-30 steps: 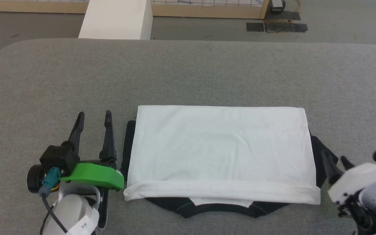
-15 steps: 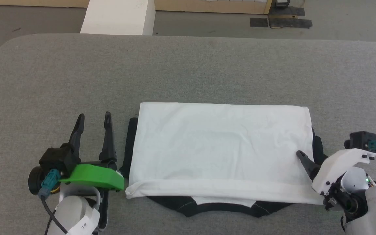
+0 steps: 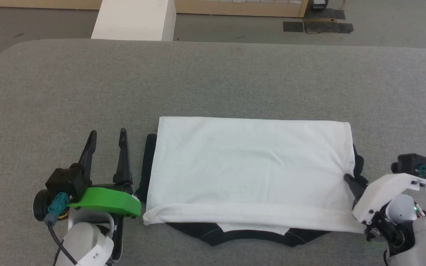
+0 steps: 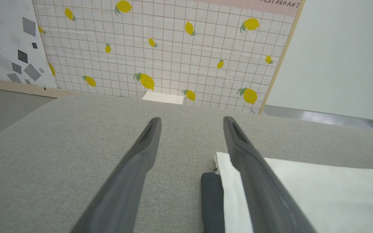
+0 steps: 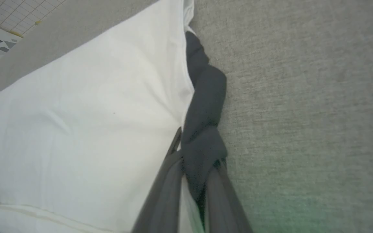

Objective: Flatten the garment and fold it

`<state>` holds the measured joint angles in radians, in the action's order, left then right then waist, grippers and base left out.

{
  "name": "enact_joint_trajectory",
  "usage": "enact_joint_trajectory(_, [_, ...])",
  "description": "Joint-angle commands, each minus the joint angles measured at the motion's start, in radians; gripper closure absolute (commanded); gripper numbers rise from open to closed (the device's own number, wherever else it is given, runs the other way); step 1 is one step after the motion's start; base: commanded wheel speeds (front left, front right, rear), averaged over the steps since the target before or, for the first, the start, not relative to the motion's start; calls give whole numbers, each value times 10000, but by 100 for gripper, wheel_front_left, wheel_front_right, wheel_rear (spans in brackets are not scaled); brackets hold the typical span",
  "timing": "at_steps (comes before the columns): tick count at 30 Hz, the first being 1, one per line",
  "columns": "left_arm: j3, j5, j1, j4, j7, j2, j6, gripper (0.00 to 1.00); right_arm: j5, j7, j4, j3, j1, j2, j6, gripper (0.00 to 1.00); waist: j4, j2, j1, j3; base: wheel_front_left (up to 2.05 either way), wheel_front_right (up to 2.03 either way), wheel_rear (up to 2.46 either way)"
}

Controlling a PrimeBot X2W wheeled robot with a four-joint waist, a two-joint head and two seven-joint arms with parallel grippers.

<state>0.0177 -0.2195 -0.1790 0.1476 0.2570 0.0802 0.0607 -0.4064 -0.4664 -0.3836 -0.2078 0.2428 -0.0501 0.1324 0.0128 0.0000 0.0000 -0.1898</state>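
Note:
The garment (image 3: 250, 166) lies folded into a white rectangle on the grey table (image 3: 213, 81), with black sleeve fabric showing at its left, right and near edges. My right gripper (image 3: 350, 180) is at the garment's right edge. In the right wrist view the gripper (image 5: 197, 152) is shut on bunched black sleeve cloth beside the white body (image 5: 76, 129). My left gripper (image 3: 108, 131) rests open just left of the garment, with nothing between its fingers. In the left wrist view the open gripper (image 4: 192, 119) has the garment's (image 4: 319, 187) corner by its right finger.
A white box (image 3: 133, 20) stands on the floor beyond the table's far edge, with a wooden-framed panel behind it. A lemon-patterned wall (image 4: 173, 48) faces the left wrist. Bare grey table surface surrounds the garment on all sides.
My right gripper moved from off the garment's right side onto its right edge and went from open to shut on the cloth. The left arm stayed put. The camera shifted slightly.

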Motion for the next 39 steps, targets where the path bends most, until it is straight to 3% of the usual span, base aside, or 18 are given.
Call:
enact_joint_trajectory(1, [-53, 81, 80, 20, 47, -73, 56, 0, 149, 137, 11, -265, -223, -1, -17, 100, -44, 0, 0, 40, 0, 0, 0])
enact_joint_trajectory(11, [-138, 319, 99, 24, 47, -179, 239, 0, 2245, 855, 773, -2273, -500, -59, -17, 100, -151, 0, 0, 20, 0, 0, 0])
enact_joint_trajectory(18, [-181, 418, 79, 80, 47, -218, 334, 0, 2775, 703, 2070, -1945, -678, -29, -17, 100, -201, 0, 0, 18, 0, 0, 0])
enact_joint_trajectory(24, [-180, 513, 93, 66, 47, -241, 397, 0, 1907, -290, 4283, -373, -1270, -6, -17, 100, -148, 0, 0, 97, 0, 0, 0])
enact_joint_trajectory(30, [-225, 551, 70, 42, 47, -258, 433, 0, 1563, -1404, 6225, 2247, -1488, -3, -17, 100, -132, 0, 0, 58, 0, 0, 0])
enact_joint_trajectory(34, [-166, 555, -56, 50, 47, -271, 452, 0, 1630, -1463, 6044, 3672, -923, -3, -17, 100, 6, 0, 0, -73, 0, 0, 0])
enact_joint_trajectory(39, [18, 508, -250, 100, 47, -284, 494, 0, 1504, -1189, 4659, 5033, 41, -2, -17, 100, 313, 0, 0, -293, 0, 0, 0])
